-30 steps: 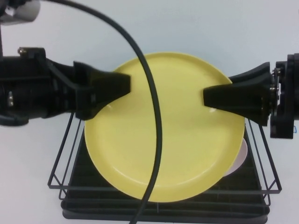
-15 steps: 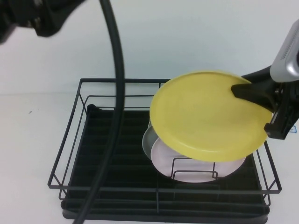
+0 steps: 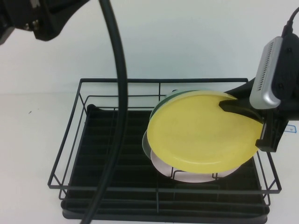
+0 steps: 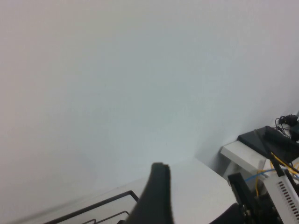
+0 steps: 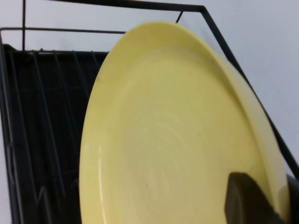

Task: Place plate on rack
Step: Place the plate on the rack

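The yellow plate [image 3: 198,133] is tilted, hanging over the right half of the black wire rack [image 3: 70,140]. My right gripper [image 3: 233,108] is shut on the plate's right rim, with one black finger [image 3: 238,109] across its face. The right wrist view shows the plate [image 5: 168,140] clamped between the fingers of that gripper [image 5: 273,200], with the rack [image 5: 42,116] beyond it. My left gripper [image 4: 194,210] is raised at the far left, away from the rack, open and empty. Its arm [image 3: 42,16] shows in the high view's top left corner.
Other plates stand in the rack under and behind the yellow one: a pale pink plate [image 3: 196,176], a grey-white plate [image 3: 146,140] and a green rim [image 3: 170,96]. A thick black cable [image 3: 119,93] hangs across the rack's left half. A small wire loop [image 3: 194,168] stands at the front.
My left gripper let go of the plate and rose to the top left. My right gripper carried the plate right, tilted it, and lowered it towards the standing plates.
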### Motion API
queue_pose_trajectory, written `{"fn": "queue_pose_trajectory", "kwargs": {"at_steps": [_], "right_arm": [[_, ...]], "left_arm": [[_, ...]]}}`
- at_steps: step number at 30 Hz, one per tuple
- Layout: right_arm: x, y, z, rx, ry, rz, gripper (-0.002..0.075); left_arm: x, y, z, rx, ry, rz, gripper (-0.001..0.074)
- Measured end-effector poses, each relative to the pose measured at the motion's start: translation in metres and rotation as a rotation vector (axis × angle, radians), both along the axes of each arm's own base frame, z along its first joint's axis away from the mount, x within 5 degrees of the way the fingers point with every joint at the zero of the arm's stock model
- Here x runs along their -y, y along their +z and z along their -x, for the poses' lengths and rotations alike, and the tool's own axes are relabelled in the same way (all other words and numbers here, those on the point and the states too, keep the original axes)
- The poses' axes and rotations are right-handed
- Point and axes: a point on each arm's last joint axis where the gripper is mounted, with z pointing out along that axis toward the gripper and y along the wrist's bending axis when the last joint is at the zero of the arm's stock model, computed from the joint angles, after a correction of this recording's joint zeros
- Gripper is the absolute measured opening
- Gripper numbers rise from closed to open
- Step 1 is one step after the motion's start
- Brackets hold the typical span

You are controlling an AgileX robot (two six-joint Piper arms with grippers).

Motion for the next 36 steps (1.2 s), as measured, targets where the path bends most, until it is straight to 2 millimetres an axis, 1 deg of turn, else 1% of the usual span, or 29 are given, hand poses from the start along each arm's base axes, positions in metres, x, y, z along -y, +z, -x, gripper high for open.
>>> {"fn": "queue_pose_trajectory", "kwargs": {"at_steps": [10, 17, 23, 27, 33, 36], "right_arm": [[-0.002, 0.000, -0.002, 0.038, 0.015, 0.009, 0.0085], [-0.009, -0.001, 0.000, 0.072, 0.063, 0.038, 0.0085], [-0.013, -0.005, 0.003, 0.061, 0.107, 0.057, 0.0085], [-0.014, -0.018, 0.000, 0.019, 0.134, 0.106, 0.0085], [-0.014, -0.063, -0.011, -0.086, 0.108, 0.170, 0.0085], [-0.017, -0.072, -0.016, -0.119, 0.094, 0.149, 0.0085]], "left_arm": [[0.000, 0.000, 0.000, 0.001, 0.001, -0.006, 0.0693], [0.000, 0.000, 0.000, 0.003, 0.004, -0.005, 0.0693], [0.000, 0.000, 0.000, 0.002, 0.002, -0.006, 0.0693], [0.001, -0.001, 0.001, -0.004, -0.008, -0.011, 0.0693], [0.002, -0.002, 0.002, -0.009, -0.025, -0.027, 0.0693], [0.002, -0.003, 0.002, -0.008, -0.027, -0.032, 0.0693]]}}
